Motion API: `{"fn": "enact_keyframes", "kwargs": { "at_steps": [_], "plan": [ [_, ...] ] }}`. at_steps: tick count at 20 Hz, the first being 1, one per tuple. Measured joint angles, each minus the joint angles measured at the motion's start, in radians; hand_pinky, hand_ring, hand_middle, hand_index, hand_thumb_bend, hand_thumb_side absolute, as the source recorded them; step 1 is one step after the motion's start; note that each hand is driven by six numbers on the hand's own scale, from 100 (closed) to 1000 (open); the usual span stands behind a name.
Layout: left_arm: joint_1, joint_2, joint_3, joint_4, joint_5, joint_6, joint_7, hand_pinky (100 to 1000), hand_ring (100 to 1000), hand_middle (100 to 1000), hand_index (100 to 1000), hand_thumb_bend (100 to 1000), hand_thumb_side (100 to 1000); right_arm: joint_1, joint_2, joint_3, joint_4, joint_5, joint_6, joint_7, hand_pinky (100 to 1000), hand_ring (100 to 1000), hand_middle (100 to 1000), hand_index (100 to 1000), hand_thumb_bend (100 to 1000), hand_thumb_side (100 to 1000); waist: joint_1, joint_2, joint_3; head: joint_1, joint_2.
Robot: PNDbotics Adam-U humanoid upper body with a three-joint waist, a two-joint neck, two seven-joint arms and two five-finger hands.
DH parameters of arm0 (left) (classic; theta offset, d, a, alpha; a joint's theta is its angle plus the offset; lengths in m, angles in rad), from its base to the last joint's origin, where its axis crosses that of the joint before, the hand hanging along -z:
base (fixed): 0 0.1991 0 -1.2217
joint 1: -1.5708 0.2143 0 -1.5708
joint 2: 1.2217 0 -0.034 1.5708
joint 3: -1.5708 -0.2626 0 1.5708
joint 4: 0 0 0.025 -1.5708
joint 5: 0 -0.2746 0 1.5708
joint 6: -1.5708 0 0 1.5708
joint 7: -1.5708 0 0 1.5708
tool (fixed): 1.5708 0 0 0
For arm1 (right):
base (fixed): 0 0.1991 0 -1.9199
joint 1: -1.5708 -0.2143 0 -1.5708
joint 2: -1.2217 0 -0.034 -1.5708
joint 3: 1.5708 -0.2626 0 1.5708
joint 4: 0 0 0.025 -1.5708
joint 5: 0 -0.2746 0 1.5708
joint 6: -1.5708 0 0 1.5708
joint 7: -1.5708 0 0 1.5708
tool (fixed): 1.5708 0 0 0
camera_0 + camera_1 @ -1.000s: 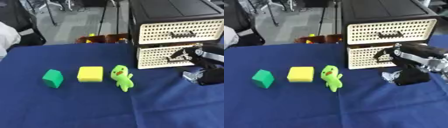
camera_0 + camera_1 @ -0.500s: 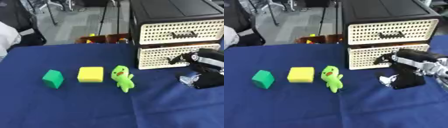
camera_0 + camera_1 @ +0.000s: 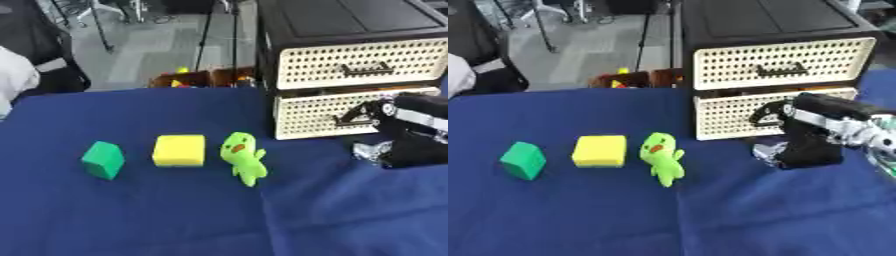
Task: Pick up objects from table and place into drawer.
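Hovering at three o'clock, black right hand (image 3: 811,142), how far its fingers are closed impossible to tell, holding nothing, before cream perforated lower drawer (image 3: 737,115). Lay well apart toward nine o'clock: green plush duck (image 3: 661,156), yellow foam block (image 3: 598,150), green cube (image 3: 522,160).

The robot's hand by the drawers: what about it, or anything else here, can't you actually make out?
- Right hand: blurred in both views, so any contact with the lower drawer handle stays unclear.
- Left hand: in neither view.
- Lower drawer's inside: hidden behind its perforated front.
- Box of coloured things behind the table: too small to identify.
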Motion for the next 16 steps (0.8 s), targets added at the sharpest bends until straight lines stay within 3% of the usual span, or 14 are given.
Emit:
{"fn": "enact_keyframes", "kwargs": {
  "at_steps": [16],
  "plan": [
    [0.000,-0.009,-0.002,0.000,0.005,0.001,-0.001,545,642,662,899,315,925,-0.063,0.049,0.006,0.236,0.115,0.005,-0.009,100,182,174,879,222,696,0.006,0.018,0.011,-0.008,-0.010]
  ]
}}
